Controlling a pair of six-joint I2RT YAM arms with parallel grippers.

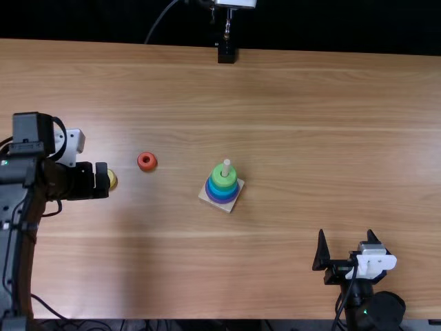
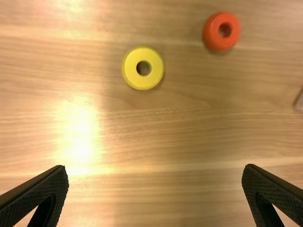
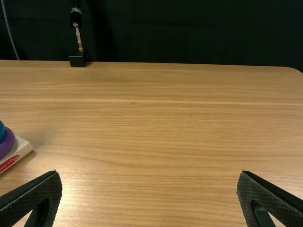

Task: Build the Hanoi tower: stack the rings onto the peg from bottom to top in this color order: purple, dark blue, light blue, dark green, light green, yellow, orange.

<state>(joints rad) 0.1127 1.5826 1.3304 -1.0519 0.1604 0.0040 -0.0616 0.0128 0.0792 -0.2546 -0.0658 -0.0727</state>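
- Two loose rings are lying on the table (image 1: 310, 138): one yellow ring (image 2: 130, 68), one orange ring (image 2: 211, 35).
- One peg (image 1: 226, 166) is standing on one base (image 1: 230, 207), bearing a stack (image 1: 222, 200) — purple lowest, light green uppermost; exact count unclear.
- Left gripper (image 1: 95, 181) and right gripper (image 1: 346, 239): both are standing wide-fingered.
- Yellow ring is lying beyond the left fingertips — touching neither.
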